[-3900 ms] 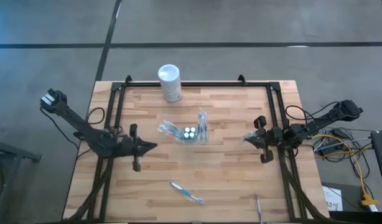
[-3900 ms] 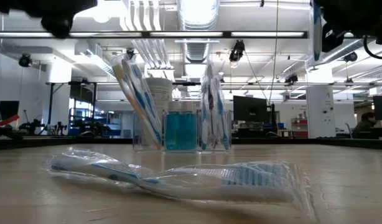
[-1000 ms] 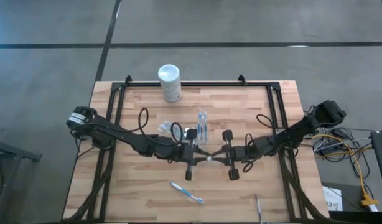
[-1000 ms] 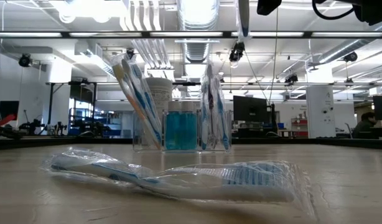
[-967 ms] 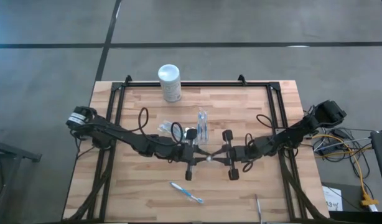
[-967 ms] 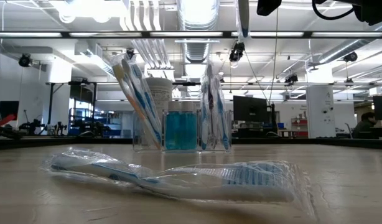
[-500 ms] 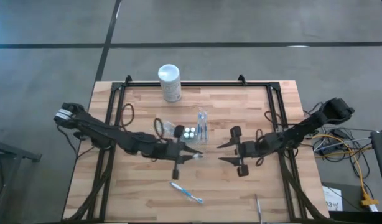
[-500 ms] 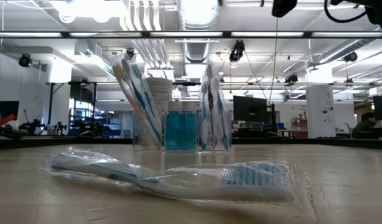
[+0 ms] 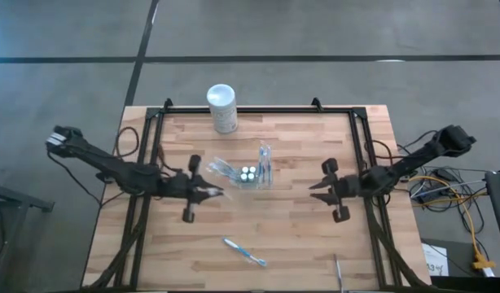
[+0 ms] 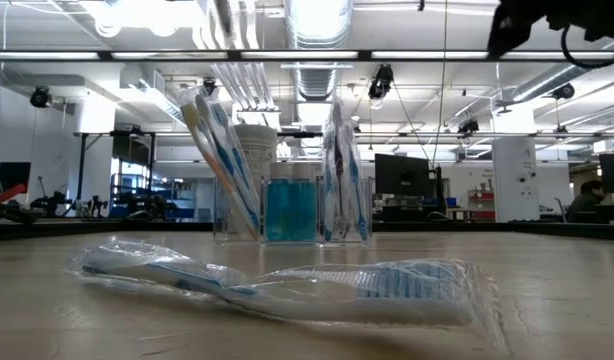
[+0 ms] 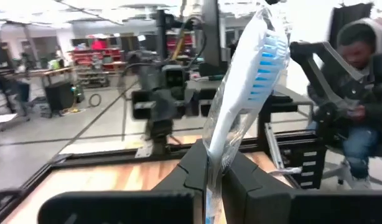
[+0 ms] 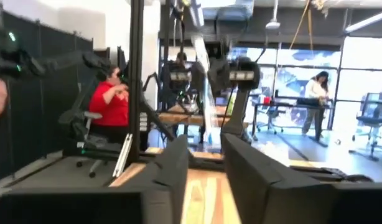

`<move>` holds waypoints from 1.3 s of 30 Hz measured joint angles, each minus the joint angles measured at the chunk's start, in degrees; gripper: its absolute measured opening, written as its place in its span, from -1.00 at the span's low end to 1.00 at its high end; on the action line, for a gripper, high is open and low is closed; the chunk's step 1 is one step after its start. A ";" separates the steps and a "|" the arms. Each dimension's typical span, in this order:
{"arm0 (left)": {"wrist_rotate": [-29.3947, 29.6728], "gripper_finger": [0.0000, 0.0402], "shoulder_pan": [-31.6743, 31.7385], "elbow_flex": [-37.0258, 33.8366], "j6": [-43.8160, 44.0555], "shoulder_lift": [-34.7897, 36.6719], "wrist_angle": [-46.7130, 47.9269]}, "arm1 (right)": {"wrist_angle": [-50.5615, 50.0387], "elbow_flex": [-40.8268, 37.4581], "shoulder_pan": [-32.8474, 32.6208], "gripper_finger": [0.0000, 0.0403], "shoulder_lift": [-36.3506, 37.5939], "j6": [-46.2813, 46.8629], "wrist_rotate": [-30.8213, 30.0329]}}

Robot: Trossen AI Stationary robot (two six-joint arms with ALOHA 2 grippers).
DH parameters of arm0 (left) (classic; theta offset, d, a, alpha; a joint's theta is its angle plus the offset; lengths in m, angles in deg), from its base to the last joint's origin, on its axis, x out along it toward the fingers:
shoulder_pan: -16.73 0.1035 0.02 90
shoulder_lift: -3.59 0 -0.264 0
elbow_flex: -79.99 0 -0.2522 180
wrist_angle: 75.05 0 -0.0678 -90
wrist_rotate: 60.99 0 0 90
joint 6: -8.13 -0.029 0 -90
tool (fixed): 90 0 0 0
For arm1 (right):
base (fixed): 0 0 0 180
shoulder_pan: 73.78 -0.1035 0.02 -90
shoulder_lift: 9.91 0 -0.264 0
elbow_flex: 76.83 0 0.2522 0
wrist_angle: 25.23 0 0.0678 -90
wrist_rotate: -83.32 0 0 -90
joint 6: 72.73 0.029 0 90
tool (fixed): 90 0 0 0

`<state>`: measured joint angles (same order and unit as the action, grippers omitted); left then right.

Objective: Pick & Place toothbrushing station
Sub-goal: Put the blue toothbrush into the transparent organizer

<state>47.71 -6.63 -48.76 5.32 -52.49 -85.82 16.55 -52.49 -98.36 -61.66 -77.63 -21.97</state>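
Since a second ago both arms have drawn apart from beside the toothbrushing station (image 9: 248,173) at mid-bench, the left gripper (image 11: 208,163) fingers clamped on a wrapped toothbrush (image 11: 244,87) seemingly handed over, the right gripper (image 9: 319,188) fingers parted and empty, leaving clear bench (image 9: 291,232) for insertion.

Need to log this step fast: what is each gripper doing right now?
Left gripper: closed on a wrapped toothbrush.
Right gripper: open, holding nothing.
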 joint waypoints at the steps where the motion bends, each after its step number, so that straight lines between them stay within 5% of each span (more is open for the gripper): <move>1: 0.40 -0.90 -0.08 -1.92 0.56 1.73 -0.68 | 0.23 -0.93 0.00 -0.62 1.21 -0.02 -0.68; 5: 0.89 -0.90 -0.15 -9.20 2.94 7.94 -3.34 | 0.10 -3.93 0.02 -0.91 5.35 -0.40 -1.62; 22: 0.67 -0.90 -0.91 -28.56 6.33 22.19 -10.58 | -0.01 -8.34 -0.02 -0.96 10.05 -2.32 -1.35; 33: 0.67 -0.90 -0.91 -31.11 7.36 23.79 -12.63 | -0.02 -8.36 -0.02 -0.96 10.03 -1.53 -1.23; 39: 0.91 -0.90 -0.75 -25.65 7.24 20.96 -13.39 | -0.02 -8.37 -0.02 -0.96 10.03 -1.57 -1.23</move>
<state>48.62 -7.39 -74.42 12.56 -31.53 -99.21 16.54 -60.87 -98.38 -51.63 -79.20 -23.20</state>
